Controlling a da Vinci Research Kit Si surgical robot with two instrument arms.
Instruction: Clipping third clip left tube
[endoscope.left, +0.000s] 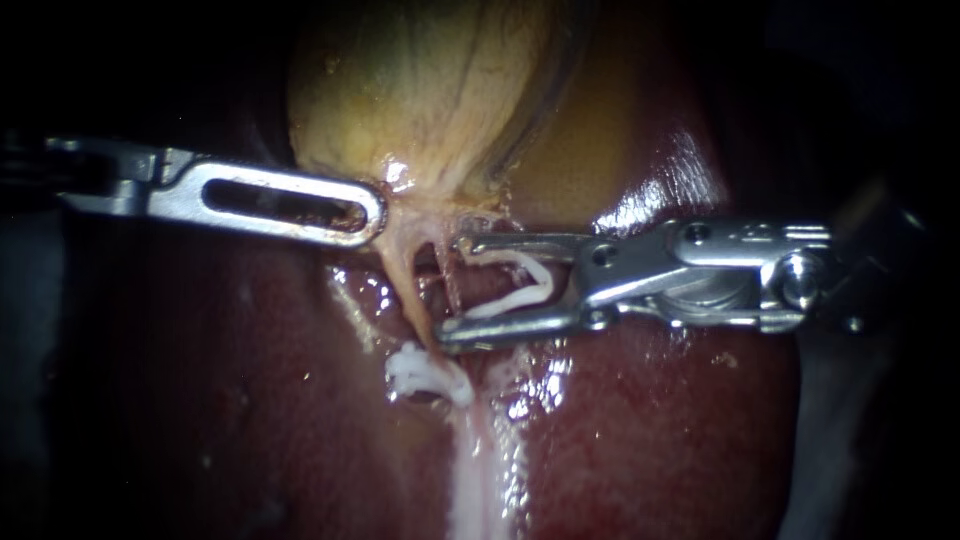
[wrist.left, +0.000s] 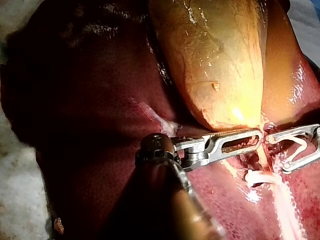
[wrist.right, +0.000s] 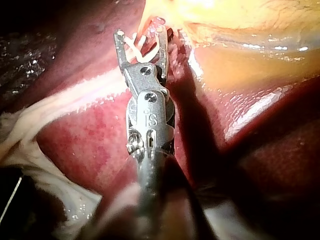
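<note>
Your left instrument: bright steel. The tip is a flat, round-ended bar with one long oval slot, stepping back to a blocky hinge link. In the left wrist view it has a dark rounded collar, then a shaft that looks dark brown, though it is blurred there.

Your right instrument: two slim steel jaws, joined by a small round rivet to a polished clevis, with a larger domed screw behind. In the right wrist view the housing carries stamped characters.
</note>
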